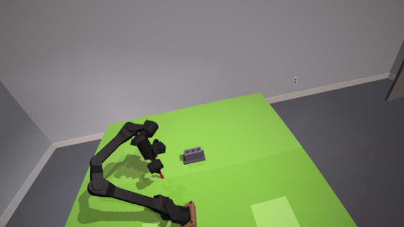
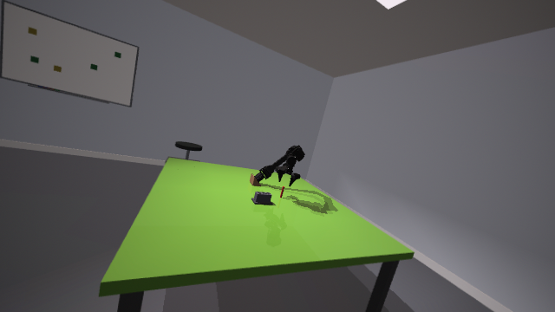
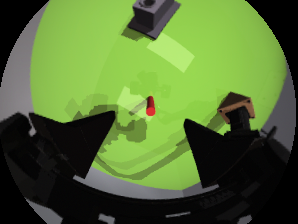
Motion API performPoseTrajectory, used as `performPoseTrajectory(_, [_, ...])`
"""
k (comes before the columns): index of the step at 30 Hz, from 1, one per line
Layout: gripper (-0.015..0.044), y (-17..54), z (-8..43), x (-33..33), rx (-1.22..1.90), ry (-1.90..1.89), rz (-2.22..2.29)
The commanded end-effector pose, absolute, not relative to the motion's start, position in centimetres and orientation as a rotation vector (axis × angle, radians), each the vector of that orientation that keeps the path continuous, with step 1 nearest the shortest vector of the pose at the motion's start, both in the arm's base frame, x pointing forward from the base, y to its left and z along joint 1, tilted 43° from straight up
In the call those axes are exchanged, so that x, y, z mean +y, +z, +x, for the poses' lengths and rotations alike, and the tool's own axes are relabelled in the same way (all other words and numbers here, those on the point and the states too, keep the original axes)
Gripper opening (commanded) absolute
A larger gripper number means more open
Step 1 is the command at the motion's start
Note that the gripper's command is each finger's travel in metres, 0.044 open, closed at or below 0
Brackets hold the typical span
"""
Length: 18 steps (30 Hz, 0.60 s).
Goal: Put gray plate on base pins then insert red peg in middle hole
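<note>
The gray plate (image 1: 190, 151) (image 2: 263, 193) lies flat on top of the dark gray base (image 1: 194, 162) (image 3: 163, 26). Its row of three holes shows in the top view; whether the pins fill the outer ones is too small to tell. The red peg (image 1: 161, 175) (image 2: 282, 192) (image 3: 150, 106) stands nearly upright on the table, apart from the base. My gripper (image 1: 158, 159) (image 2: 285, 183) (image 3: 150, 118) is open and empty, a little above the peg. In the wrist view the peg appears midway between the two fingertips.
The green table (image 1: 240, 132) (image 2: 195, 243) (image 3: 65, 60) carries everything. The arm's brown mount (image 1: 191, 214) (image 2: 254, 179) (image 3: 237, 106) stands at one table edge. The base is to the side of the gripper. A stool (image 2: 188, 146) stands beyond the table.
</note>
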<state>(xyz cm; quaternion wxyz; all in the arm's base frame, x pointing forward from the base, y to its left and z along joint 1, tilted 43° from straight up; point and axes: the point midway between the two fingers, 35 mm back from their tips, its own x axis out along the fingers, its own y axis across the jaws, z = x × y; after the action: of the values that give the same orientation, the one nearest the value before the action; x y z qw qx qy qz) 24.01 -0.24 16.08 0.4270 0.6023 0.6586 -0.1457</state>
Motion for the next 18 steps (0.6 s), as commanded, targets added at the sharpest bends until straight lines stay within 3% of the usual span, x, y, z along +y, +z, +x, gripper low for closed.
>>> performPoseTrajectory(1, [0.044,15.7,24.0,0.2,1.648,-0.366,1.511])
performPoseTrajectory(18, [0.044,13.6,24.4,2.0,1.647,-0.367,1.51])
